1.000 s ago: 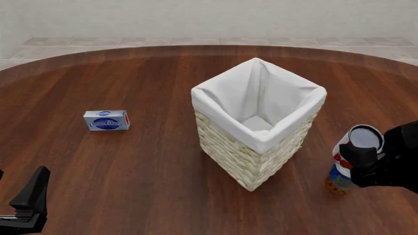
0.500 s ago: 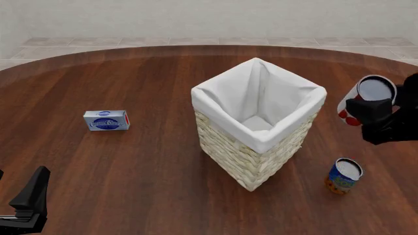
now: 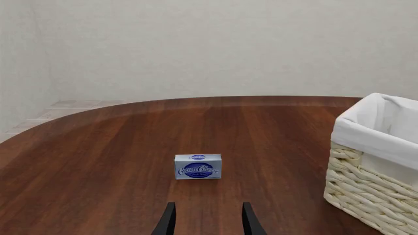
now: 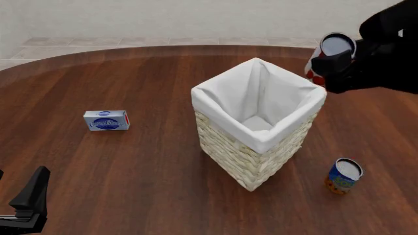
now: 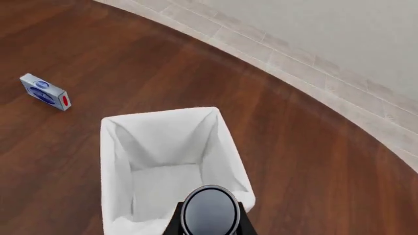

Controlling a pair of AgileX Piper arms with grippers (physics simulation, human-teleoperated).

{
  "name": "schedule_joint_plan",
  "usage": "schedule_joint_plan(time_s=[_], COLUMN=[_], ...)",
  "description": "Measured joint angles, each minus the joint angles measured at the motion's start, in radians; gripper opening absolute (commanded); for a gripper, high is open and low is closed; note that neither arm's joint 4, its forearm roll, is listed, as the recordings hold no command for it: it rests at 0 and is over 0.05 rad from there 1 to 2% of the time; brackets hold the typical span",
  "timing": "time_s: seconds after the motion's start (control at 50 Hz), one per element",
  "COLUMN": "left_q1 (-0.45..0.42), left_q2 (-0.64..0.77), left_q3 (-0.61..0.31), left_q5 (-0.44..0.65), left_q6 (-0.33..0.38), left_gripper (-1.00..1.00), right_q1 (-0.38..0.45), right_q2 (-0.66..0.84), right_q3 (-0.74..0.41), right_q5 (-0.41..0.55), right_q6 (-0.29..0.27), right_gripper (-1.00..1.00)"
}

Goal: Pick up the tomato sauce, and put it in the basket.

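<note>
My right gripper [image 4: 328,62] is shut on the tomato sauce can [image 4: 330,51], red-labelled with a silver-white top, and holds it high in the air by the basket's far right corner. In the right wrist view the can's top [image 5: 209,211] sits above the near rim of the basket [image 5: 112,161]. The basket [image 4: 251,164], pale woven straw with white cloth lining, stands mid-table and looks empty inside. It also shows in the left wrist view [image 3: 365,200]. My left gripper [image 3: 207,221] is open and empty, low at the near left [image 4: 29,198].
A blue-labelled can [image 4: 343,176] stands upright on the table to the right of the basket. A small blue and white box [image 4: 106,120] lies at the left, ahead of my left gripper [image 3: 197,166], also in the right wrist view [image 5: 44,92].
My right gripper has lifted the tomato sauce can from beside the blue-labelled can, up and leftward toward the basket's far right corner. The left arm has not moved.
</note>
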Motion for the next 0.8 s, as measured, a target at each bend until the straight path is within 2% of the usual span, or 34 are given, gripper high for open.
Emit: schedule_joint_plan(time_s=[0.42, 0.8], left_q1=[0.000, 0.000], left_q2=[0.000, 0.000], left_q3=[0.000, 0.000], left_q5=[0.000, 0.000], left_q6=[0.000, 0.000], left_gripper=[1.00, 1.00], right_q1=[0.089, 0.138], right_q2=[0.192, 0.353], right_q3=[-0.113, -0.201], right_q5=[-0.054, -0.039], right_q6=[0.007, 0.021], right_gripper=[-1.00, -1.00])
